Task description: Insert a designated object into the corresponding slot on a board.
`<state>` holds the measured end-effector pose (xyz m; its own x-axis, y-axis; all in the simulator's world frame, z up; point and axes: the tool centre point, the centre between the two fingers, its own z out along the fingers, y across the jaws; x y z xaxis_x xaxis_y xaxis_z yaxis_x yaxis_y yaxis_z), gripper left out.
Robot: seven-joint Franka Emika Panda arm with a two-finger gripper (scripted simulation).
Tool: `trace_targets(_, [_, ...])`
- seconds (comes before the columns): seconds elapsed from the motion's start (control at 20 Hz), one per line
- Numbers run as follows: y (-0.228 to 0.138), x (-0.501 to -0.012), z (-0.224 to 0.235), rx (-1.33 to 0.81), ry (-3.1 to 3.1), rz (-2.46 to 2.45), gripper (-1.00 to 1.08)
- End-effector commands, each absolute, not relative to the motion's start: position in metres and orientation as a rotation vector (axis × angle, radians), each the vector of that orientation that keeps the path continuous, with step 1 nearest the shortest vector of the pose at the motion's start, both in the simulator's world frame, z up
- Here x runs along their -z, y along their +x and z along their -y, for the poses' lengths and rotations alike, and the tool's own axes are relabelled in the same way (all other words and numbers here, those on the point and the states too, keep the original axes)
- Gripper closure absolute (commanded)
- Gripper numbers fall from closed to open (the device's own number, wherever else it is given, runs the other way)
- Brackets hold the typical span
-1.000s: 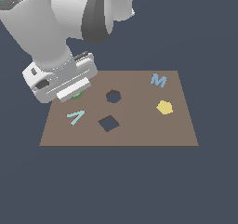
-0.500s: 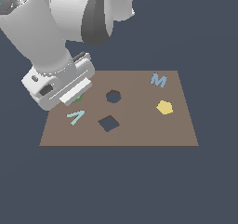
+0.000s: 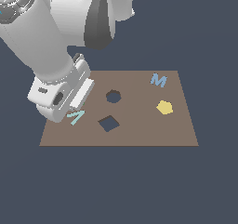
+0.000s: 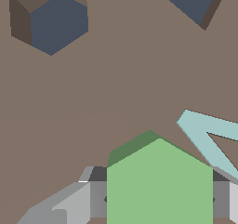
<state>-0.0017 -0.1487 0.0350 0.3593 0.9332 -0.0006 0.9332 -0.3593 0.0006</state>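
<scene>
At the board's end on the exterior view's left: the arm's wrist hangs low over the brown board (image 3: 139,135), hiding what lies under it.
Green block (image 4: 159,183): visible only in the wrist view, held above the board between the two grey fingers (image 4: 69,204); in the exterior view the arm covers it.
Pincer (image 4: 160,200): fingers stand on either side of the green block and press its sides.
Slot (image 3: 113,96): dark many-sided hole near the board's middle, apart from the block and empty; it also shows in the wrist view (image 4: 58,25).
Other hole: the diamond-turned square hole (image 3: 109,123) lies near the slot and is not the target.
Neighbour: a pale teal V-shaped piece (image 3: 76,116) lies just beside the block, near one finger.
Others: blue letter M (image 3: 158,80) and yellow polygon block (image 3: 164,108) lie well apart, toward the exterior view's right.
Handling, as a judgement: the block looks small, rigid and light, with smooth flat sides; hold it across two opposite faces, squarely, so it does not twist.
Risk: its edges must line up with the slot's, or it will likely catch on the rim.
</scene>
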Motion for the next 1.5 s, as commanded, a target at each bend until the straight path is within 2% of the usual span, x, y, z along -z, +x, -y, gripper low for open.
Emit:
trace_targets(0.0, [0.005, -0.036, 0.143, 0.000, 2.483, -1.923, 1.08])
trace_targets(0.75, [0.028, -0.038, 0.097, -0.001, 1.662, -2.663, 1.08])
trace_targets(1.45, [0.016, -0.040, 0.048, -0.001, 0.694, -3.061, 1.08])
